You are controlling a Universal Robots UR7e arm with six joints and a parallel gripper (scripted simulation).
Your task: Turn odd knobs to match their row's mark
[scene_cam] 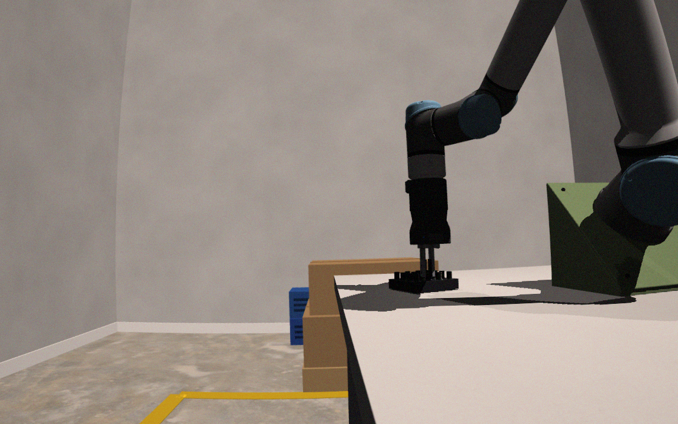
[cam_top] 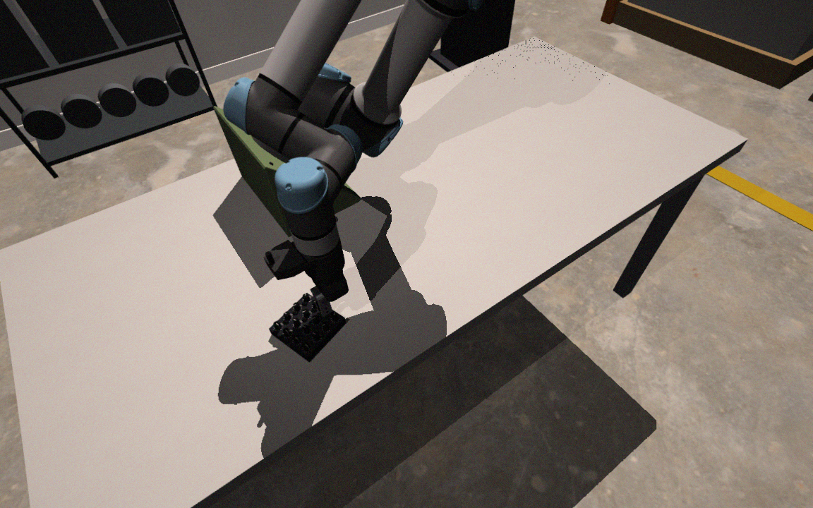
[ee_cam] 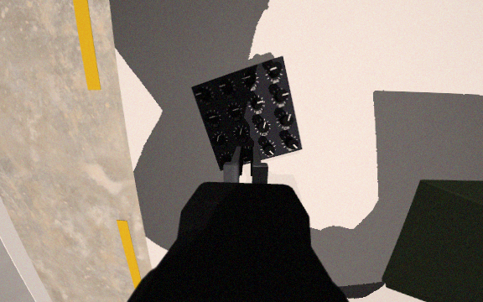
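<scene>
Pointing straight down, the hand (ee_cam: pixel 246 158) pinches one knob (ee_cam: pixel 246 148) in the knob box's (ee_cam: pixel 246 111) edge row nearest the wrist camera; its fingers (scene_cam: pixel 422 259) stand narrow on either side of it. Which knob by name cannot be read. The knob box sits flat on the tabletop (cam_top: pixel 523 170), near the front edge, well apart from the green arm mount (scene_cam: pixel 589 247). Above the box the hand and last wrist link rise vertical to a bent wrist.

Knob box (ee_cam: pixel 246 111): printed names and ring marks too small to read; socket side not discernible. Near-edge knob hidden behind fingers. Arm cut off by the top frame edge.
</scene>
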